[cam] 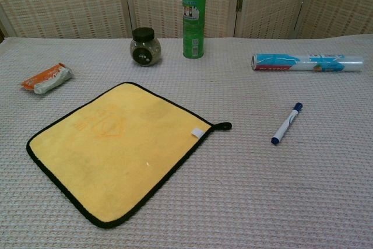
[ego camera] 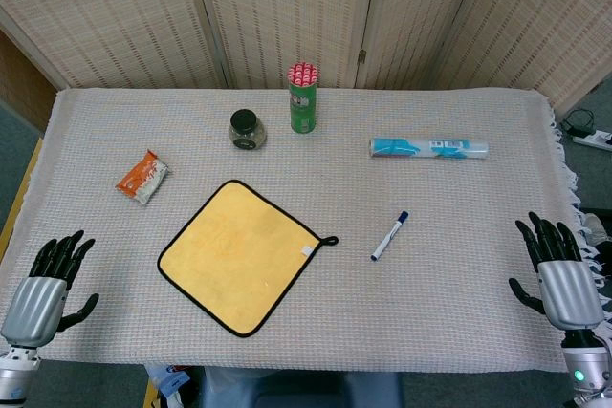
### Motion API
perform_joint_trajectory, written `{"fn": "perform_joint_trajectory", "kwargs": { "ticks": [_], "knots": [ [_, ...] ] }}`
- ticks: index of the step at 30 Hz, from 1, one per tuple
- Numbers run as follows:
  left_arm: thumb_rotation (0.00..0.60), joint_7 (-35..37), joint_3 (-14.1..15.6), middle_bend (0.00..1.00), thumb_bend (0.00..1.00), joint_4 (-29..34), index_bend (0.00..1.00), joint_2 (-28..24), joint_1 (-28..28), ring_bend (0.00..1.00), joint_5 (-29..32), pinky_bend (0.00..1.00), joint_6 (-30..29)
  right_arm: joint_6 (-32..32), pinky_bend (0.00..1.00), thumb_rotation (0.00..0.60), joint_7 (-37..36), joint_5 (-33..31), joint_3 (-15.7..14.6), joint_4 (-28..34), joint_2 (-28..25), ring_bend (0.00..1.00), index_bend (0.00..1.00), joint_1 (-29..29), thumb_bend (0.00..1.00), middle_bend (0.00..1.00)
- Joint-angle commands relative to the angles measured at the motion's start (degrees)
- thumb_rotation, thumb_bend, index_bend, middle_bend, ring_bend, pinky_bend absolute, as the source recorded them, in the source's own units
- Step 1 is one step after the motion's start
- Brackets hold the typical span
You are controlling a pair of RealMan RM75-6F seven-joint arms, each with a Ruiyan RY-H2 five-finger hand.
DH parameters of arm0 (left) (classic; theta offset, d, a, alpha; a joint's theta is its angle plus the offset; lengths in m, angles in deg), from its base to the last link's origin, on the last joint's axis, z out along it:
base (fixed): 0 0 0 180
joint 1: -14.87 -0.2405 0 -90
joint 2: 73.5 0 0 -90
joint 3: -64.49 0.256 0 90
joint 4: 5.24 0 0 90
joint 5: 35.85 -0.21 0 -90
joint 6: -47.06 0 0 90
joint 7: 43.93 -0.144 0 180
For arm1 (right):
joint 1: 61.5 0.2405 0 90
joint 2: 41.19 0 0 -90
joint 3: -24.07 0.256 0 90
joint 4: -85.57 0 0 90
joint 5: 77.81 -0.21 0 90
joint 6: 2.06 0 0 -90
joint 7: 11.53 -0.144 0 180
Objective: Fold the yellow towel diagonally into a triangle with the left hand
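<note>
Yellow towel (ego camera: 239,255) lay flat, unfolded, ready for folding, while left hand (ego camera: 43,286) and right hand (ego camera: 562,272) waited spread, holding nothing.

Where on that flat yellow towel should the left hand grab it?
Probably the yellow towel corner pointing toward the left hand, approached from the left. It lies flat like a diamond, so only a thin corner offers a pinchable edge to fold toward the loop corner.
</note>
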State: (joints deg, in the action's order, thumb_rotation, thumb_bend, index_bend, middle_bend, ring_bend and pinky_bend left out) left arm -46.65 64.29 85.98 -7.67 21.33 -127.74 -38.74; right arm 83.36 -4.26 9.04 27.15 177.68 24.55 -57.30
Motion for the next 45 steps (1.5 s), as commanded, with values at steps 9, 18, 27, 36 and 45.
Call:
{"fn": "perform_joint_trajectory", "kwargs": {
  "ticks": [9,18,27,36,45],
  "knots": [
    [0.600,1.93,0.94,0.01,0.36,0.88,0.07,0.51,0.64,0.00,-3.07,0.00,-0.40,2.38,0.00,0.600,-0.87,1.68,-0.45,1.00,-1.10,0.00,0.00,-1.10,0.34,0.00],
    [0.600,10.13,-0.85,0.64,0.36,10.10,0.16,-3.10,8.08,0.75,-1.69,0.87,9.68,3.59,0.00,0.600,-0.93,2.37,-0.34,1.72,-1.12,0.00,0.00,-1.60,0.34,0.00],
    [0.600,14.52,-6.39,1.00,0.36,6.42,0.40,4.68,15.85,1.00,2.40,1.00,16.02,2.28,0.00,0.600,-0.67,1.13,-0.27,1.55,-0.98,0.00,0.00,-1.47,0.34,0.00],
    [0.600,10.85,-12.94,1.00,0.40,-1.99,0.37,10.37,25.93,1.00,15.40,1.00,29.51,-1.78,0.00,0.600,-2.97,0.25,-0.82,0.60,-1.57,0.00,0.00,-0.11,0.34,0.00],
    [0.600,9.32,-17.04,1.00,0.40,-16.42,0.32,17.99,33.44,1.00,25.46,1.00,37.41,-6.45,0.00,0.600,-5.10,-2.38,-0.77,-1.27,-1.47,0.00,0.00,1.46,0.33,0.00]
  ]
}}
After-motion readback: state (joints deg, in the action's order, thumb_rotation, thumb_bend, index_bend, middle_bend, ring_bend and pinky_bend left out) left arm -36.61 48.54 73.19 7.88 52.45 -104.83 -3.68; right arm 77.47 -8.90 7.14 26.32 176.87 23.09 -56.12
